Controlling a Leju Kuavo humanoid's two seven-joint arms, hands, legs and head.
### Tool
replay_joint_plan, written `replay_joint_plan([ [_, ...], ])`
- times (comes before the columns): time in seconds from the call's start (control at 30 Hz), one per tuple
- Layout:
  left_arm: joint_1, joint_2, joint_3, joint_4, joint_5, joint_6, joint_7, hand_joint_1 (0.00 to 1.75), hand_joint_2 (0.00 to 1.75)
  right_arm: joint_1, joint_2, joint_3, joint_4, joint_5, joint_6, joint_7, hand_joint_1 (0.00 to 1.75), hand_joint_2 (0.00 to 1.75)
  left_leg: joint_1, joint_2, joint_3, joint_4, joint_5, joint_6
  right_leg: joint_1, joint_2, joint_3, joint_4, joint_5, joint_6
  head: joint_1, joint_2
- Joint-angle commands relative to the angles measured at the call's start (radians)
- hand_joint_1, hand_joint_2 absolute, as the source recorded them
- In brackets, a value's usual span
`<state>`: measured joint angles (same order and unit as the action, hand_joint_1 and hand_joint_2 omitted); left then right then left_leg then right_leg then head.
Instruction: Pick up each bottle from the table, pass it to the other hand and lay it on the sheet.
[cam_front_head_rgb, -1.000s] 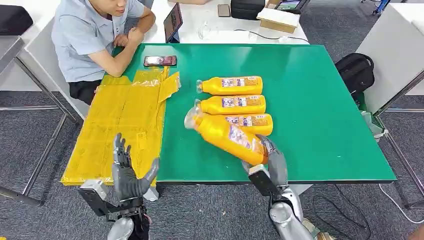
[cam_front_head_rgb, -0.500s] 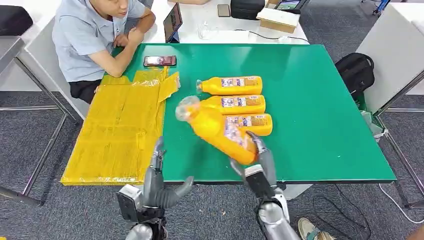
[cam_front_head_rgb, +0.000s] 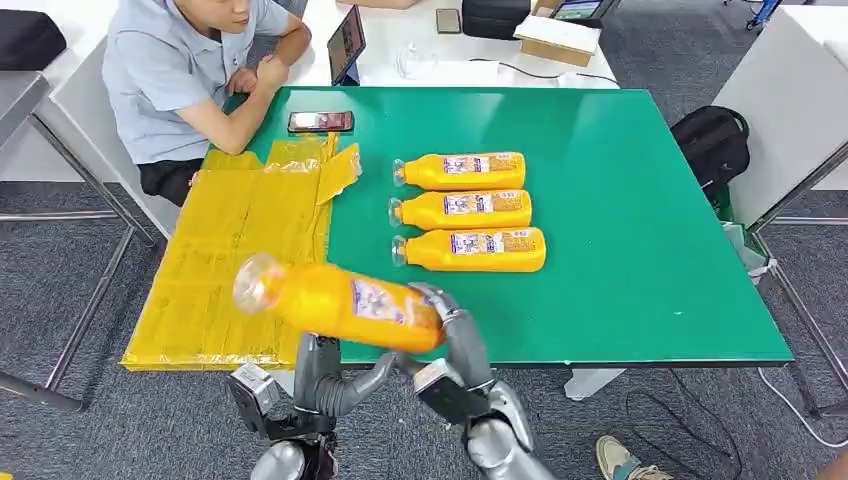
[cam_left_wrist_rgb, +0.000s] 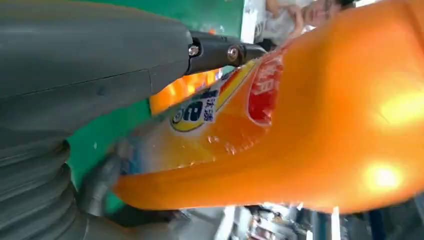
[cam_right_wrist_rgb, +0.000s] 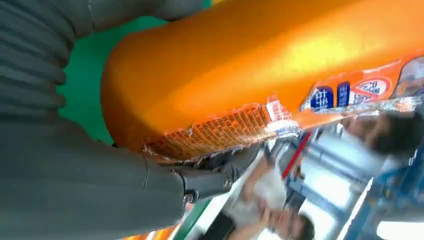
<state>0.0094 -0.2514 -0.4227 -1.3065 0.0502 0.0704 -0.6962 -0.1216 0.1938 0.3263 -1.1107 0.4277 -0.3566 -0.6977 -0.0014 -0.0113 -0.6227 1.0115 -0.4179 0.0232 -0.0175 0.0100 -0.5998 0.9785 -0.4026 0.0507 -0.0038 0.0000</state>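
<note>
Surface: a green table (cam_front_head_rgb: 640, 200) stood on grey carpet, with a yellow sheet (cam_front_head_rgb: 235, 255) spread over its left end and hanging past the near edge.
Room: a white desk beyond the table carried a tablet (cam_front_head_rgb: 346, 42), a cardboard box (cam_front_head_rgb: 556, 36) and a black case; a black backpack (cam_front_head_rgb: 712, 143) lay on the floor to the right, and a seated person (cam_front_head_rgb: 185, 80) leaned on the far-left corner beside a phone (cam_front_head_rgb: 320, 122).
Bottle count: four orange juice bottles in all, three lying and one held.
Lying bottles: the three bottles (cam_front_head_rgb: 466, 209) lay side by side on the table, caps to the left, well beyond the fingers of both hands.
Held bottle: the fourth bottle (cam_front_head_rgb: 340, 303) hung nearly level above the table's near edge, its cap over the sheet, its base end inside the right hand's fingers (cam_right_wrist_rgb: 210, 177).
Right hand: the right hand (cam_front_head_rgb: 450, 330) wrapped the bottle's base, thumb on one side and fingers on the other.
Left hand: the left hand (cam_front_head_rgb: 330, 375) sat just under the bottle with fingers apart and thumb out towards the right hand; whether its fingers touched the bottle could not be told.
</note>
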Motion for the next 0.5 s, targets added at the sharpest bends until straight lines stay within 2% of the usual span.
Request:
replay_joint_plan([
  [0.03,-0.009,0.042,-0.061,-0.132,-0.068,0.07,-0.002,0.0,1.75,-0.071,0.015,0.129,0.254,-0.066,0.035,0.0,1.75,1.75,0.001,0.002,0.005,0.0,-0.002,-0.002,0.002,0.0,0.004,0.0,-0.002,-0.003,0.0,0.0],
  [0.17,0.0,0.044,-0.064,-0.165,-0.014,0.021,-0.002,0.0,1.75,-0.129,0.018,0.151,0.44,-0.021,0.075,0.001,1.75,1.75,0.002,0.005,0.008,-0.001,-0.003,-0.002,0.002,0.002,0.007,-0.001,-0.002,-0.003,0.0,0.0],
  [0.4,-0.012,0.036,-0.049,-0.131,-0.019,0.021,-0.002,0.0,1.75,-0.13,0.015,0.178,0.473,0.025,0.057,0.0,1.71,1.75,0.001,0.0,0.003,-0.001,-0.001,-0.001,0.001,0.0,0.003,-0.001,-0.001,-0.002,0.0,0.0],
  [0.47,-0.022,0.037,-0.046,-0.089,-0.006,0.003,-0.002,0.0,1.75,-0.121,0.008,0.192,0.451,0.03,0.05,0.0,1.75,1.75,0.001,0.002,0.006,-0.001,-0.002,-0.002,0.002,0.0,0.006,-0.001,-0.002,-0.003,0.0,0.0],
  [0.5,-0.023,0.036,-0.044,-0.08,-0.003,0.002,-0.002,0.0,1.75,-0.116,0.005,0.194,0.442,0.026,0.051,0.0,1.62,1.75,0.001,0.0,0.004,-0.001,-0.001,-0.001,0.001,-0.001,0.004,-0.001,-0.001,-0.002,0.0,0.0],
])
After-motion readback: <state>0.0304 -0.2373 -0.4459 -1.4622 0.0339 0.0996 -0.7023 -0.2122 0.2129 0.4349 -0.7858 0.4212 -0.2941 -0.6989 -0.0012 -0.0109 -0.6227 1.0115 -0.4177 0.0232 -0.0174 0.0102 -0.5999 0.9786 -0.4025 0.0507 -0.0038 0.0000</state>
